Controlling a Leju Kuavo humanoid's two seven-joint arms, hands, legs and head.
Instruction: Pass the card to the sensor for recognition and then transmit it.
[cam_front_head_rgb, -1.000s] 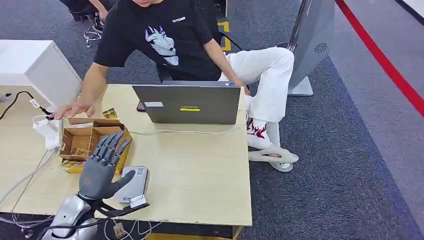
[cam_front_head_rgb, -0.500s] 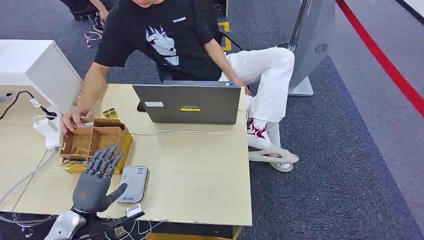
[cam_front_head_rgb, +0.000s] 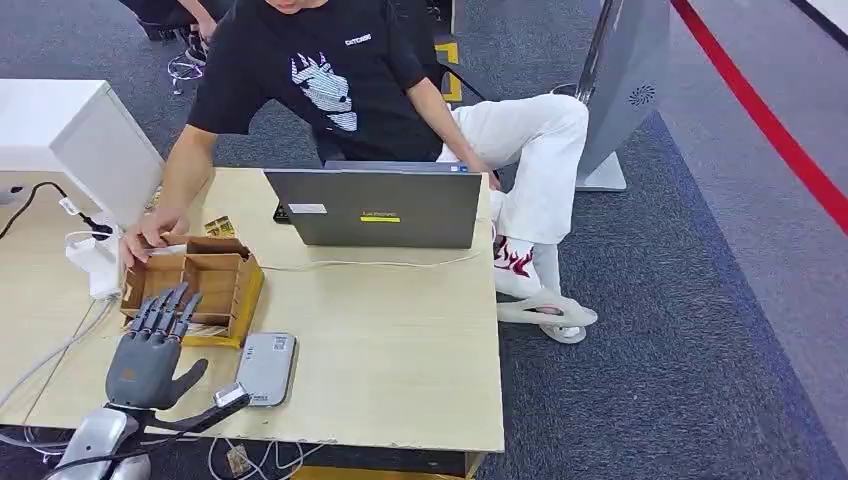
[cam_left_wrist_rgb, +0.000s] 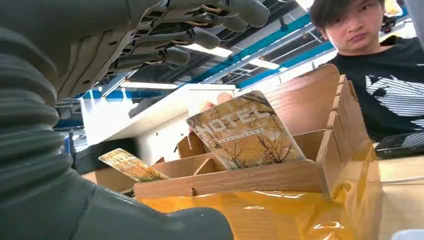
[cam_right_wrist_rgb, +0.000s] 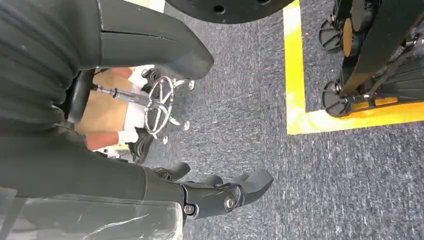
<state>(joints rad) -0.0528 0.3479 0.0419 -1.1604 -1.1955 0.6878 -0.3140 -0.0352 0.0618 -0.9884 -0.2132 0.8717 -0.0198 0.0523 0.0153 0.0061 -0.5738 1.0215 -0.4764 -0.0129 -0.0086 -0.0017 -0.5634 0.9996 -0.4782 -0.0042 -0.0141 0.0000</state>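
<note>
My left hand (cam_front_head_rgb: 150, 345) hovers open, fingers spread, over the table's near-left part, just in front of a divided cardboard box (cam_front_head_rgb: 195, 282). It holds nothing. The grey card sensor (cam_front_head_rgb: 268, 368) lies flat beside it, to its right. In the left wrist view my left hand (cam_left_wrist_rgb: 115, 45) is raised above the box (cam_left_wrist_rgb: 320, 160), where a yellow hotel card (cam_left_wrist_rgb: 245, 132) stands tilted in a compartment and a second card (cam_left_wrist_rgb: 131, 166) leans further along. My right hand (cam_right_wrist_rgb: 225, 192) hangs beside my body over grey carpet, fingers loosely bent, with nothing in it.
A seated person rests a hand (cam_front_head_rgb: 150, 232) on the box's far-left corner. A grey laptop (cam_front_head_rgb: 375, 207) stands at the table's far side, with a loose card (cam_front_head_rgb: 218, 226) beside it. White adapter and cables (cam_front_head_rgb: 95, 265) lie at the left. A grey kiosk base (cam_front_head_rgb: 630, 80) stands on the carpet.
My left hand has drawn back toward me and to the left, off the box and sensor. The person's hand has come from the adapter to the box's corner.
</note>
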